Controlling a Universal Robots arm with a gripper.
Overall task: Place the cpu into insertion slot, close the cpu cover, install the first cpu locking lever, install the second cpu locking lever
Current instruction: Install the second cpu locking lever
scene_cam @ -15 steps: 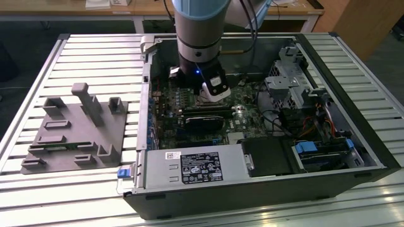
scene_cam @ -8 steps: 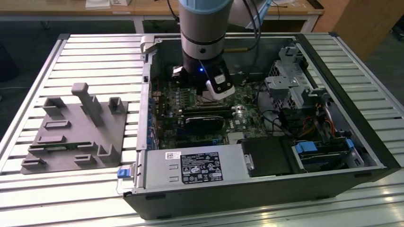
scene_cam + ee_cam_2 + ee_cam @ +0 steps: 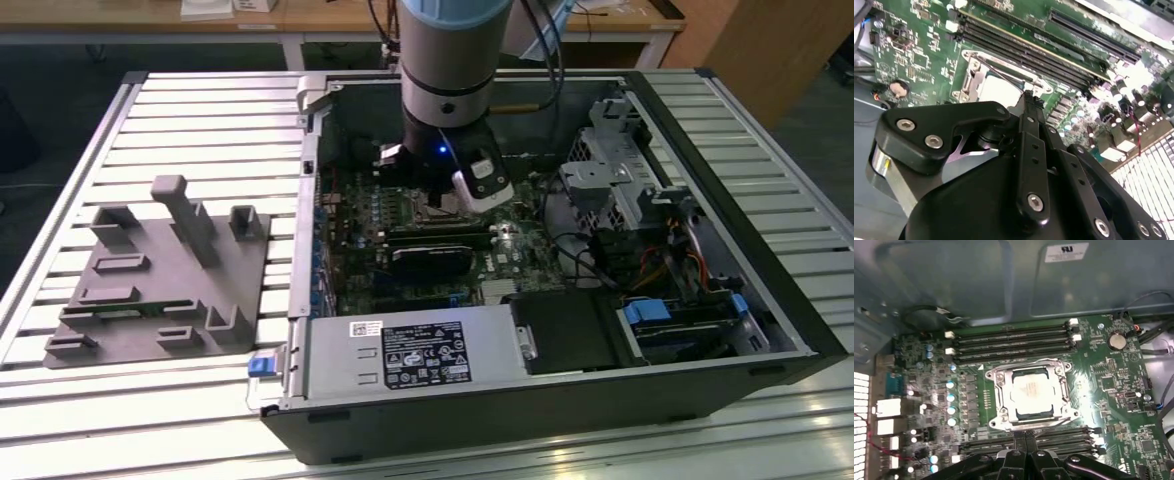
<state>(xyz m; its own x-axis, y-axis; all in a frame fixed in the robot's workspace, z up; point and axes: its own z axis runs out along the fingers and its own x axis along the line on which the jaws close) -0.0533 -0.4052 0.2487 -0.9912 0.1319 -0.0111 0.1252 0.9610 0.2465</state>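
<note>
The cpu [image 3: 1029, 392] lies pale and silvery in the insertion slot [image 3: 427, 208] on the green board. The cpu cover [image 3: 1000, 390], a thin metal frame, lies flat around the chip. A thin wire lever [image 3: 1004, 72] runs along one edge of the socket. My gripper [image 3: 1026, 434] hangs just beside the socket, over the memory slots, its two black fingers pressed together with nothing between them. In the second wrist view the gripper [image 3: 1029, 97] has its tip at the rim of the socket [image 3: 996, 90]. In the exterior view the arm reaches down into the open case.
Long black memory slots [image 3: 1011, 342] flank the socket on two sides. A black card [image 3: 430, 250] lies across the board, and the grey power-supply box [image 3: 407, 355] sits at the case front. Drive cage and cables [image 3: 627, 200] are at the exterior view's right. A grey fixture [image 3: 160, 280] sits on the table.
</note>
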